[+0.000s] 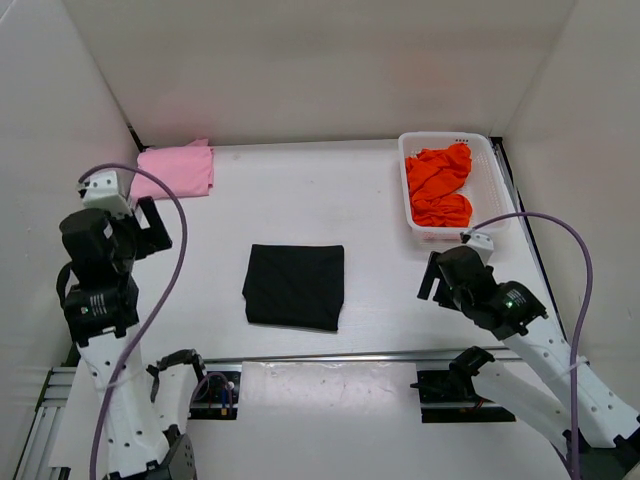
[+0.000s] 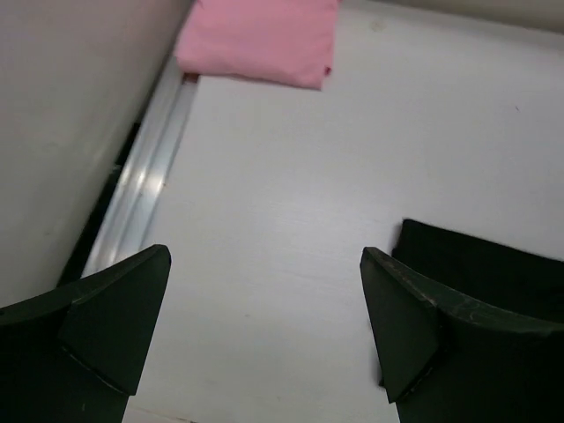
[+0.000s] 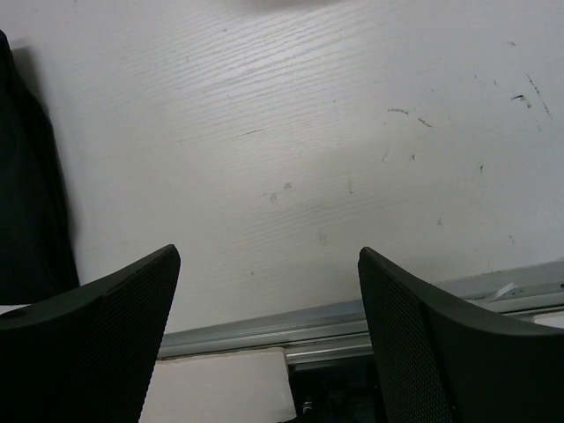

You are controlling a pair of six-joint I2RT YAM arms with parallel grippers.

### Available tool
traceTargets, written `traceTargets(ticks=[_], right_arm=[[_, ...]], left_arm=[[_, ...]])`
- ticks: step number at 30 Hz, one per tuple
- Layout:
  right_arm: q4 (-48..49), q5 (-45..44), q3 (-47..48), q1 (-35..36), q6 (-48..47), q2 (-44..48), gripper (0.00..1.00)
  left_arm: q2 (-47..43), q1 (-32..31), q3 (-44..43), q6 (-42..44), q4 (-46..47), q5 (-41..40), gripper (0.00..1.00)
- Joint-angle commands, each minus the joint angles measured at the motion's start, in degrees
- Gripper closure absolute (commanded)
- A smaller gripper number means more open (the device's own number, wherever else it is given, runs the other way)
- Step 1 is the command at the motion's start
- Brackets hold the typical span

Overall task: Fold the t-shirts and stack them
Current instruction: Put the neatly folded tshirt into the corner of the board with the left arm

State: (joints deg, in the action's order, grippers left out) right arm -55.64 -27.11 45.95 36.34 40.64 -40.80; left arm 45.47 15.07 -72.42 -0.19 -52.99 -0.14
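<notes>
The t-shirts are in three places. The pink t-shirt (image 1: 175, 170) lies folded in the far left corner of the table (image 1: 300, 190). The black t-shirt (image 1: 295, 286) lies folded in a neat square in the middle, well apart from the pink one. The orange t-shirt (image 1: 440, 187) is a crumpled heap inside the white basket (image 1: 403, 185) at the far right.

So I think two shirts are folded, but nothing is stacked yet. This looks like a gap between shirts. The next move could be to put the black shirt on the pink one, or to pull the orange one out of the basket. Either way, a gripper must go down to the cloth and pinch it. A folded shirt is soft, so it could flop open if only one layer is grabbed.

The left gripper (image 2: 264, 264) hangs above the table between the pink and black shirts. Its fingers are spread wide and hold nothing. The right gripper (image 3: 269, 264) is also spread wide and empty, over bare table just to the right of the black shirt.
</notes>
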Motion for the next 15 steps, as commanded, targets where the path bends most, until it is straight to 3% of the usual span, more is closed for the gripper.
traceTargets(ticks=[1,2,7,15], right_arm=[[1.4,-0.9,-0.5,-0.1,1.0,0.7,0.14],[1.4,1.0,-0.5,-0.1,1.5,0.7,0.14],[3.2,4.8,-1.0,-0.1,0.9,-0.6,0.14],[6.8,8.5,-1.6,-0.1,0.4,-4.5,0.14]], left_arm=[[2.3,-0.4,6.6,0.2,-5.6,11.3,0.0],[3.2,-0.4,8.5,0.2,-5.6,19.8,0.0],[12.7,-4.1,12.7,0.2,-4.0,29.1,0.0],[29.7,-14.9,15.6,0.2,-2.2,26.9,0.0]])
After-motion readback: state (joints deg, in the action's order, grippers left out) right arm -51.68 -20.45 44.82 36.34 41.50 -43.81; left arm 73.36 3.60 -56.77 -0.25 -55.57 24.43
